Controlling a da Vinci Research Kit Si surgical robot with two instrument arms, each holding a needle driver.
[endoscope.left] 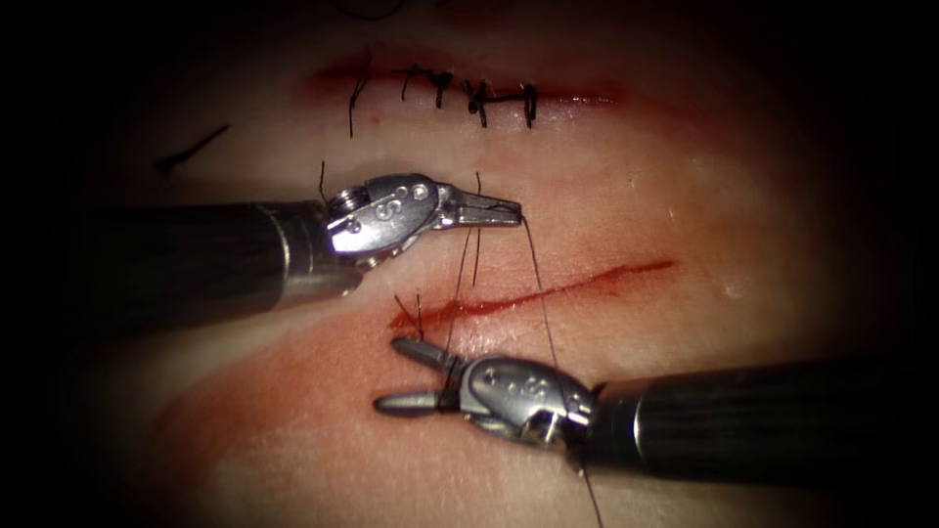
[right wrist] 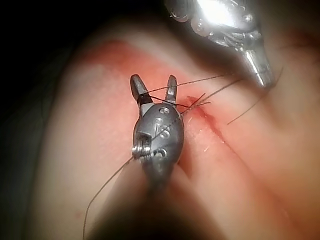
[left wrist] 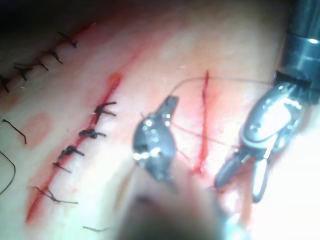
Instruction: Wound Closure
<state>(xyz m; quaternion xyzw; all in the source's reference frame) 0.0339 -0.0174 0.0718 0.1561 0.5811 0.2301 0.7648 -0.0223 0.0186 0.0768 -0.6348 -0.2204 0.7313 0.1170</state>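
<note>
In the endoscope view the left tool (endoscope.left: 509,208) reaches in above the open cut (endoscope.left: 533,290) with its jaws pressed together on the thread (endoscope.left: 541,293), which drops from its tip across the cut and passes behind the right tool's wrist. The right tool (endoscope.left: 409,376) lies just below the cut's left end, its jaws spread wide and holding nothing; a strand of thread runs between them up toward the left tool. Short thread ends (endoscope.left: 411,311) stand out of the tissue (endoscope.left: 743,196) at the cut's left end, just above the right tool's upper jaw. Beyond the left tool sits an older, stitched cut (endoscope.left: 469,93), and a loose thread piece (endoscope.left: 191,152) lies on the tissue well away from both tools. I cannot make out a needle. In the left wrist view the left tool (left wrist: 171,104) is closed on the thread just beside the red cut (left wrist: 204,125), with the right tool (left wrist: 242,175) gaping on the cut's far side. In the right wrist view the right tool (right wrist: 155,87) stands open, thread (right wrist: 200,81) crossing between its jaws toward the closed left tool (right wrist: 262,75).
</note>
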